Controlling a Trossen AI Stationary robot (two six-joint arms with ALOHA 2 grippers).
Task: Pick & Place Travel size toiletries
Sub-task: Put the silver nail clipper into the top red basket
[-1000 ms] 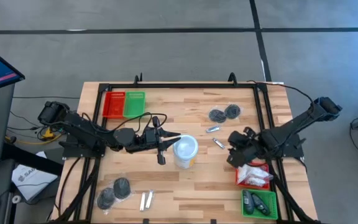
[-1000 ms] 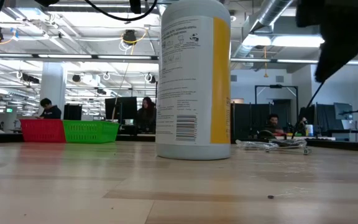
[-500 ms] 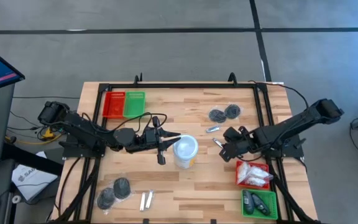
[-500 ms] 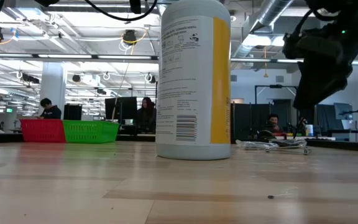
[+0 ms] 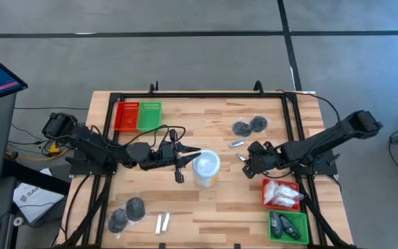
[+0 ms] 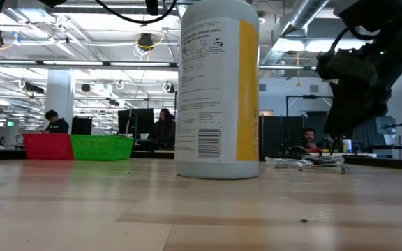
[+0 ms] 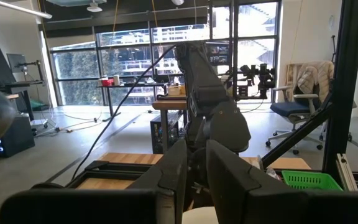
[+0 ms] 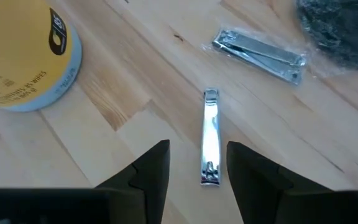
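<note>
Two silvery clippers (image 8: 211,137) (image 8: 258,55) lie below the spread right end effector (image 8: 197,163); left's state unclear.

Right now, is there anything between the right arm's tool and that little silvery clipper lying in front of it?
Nothing visible. In the right wrist view the silvery clipper lies on bare wood, lined up with the gap of the right tool, whose fingers stand open. The wrapped pair and the white bottle lie off to the sides.

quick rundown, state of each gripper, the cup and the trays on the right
right gripper: open, over a loose silvery clipper-like piece
left gripper: narrow gap, beside the white cup
white cup: upright
red tray: holds white sachets
green tray: holds dark items
</note>
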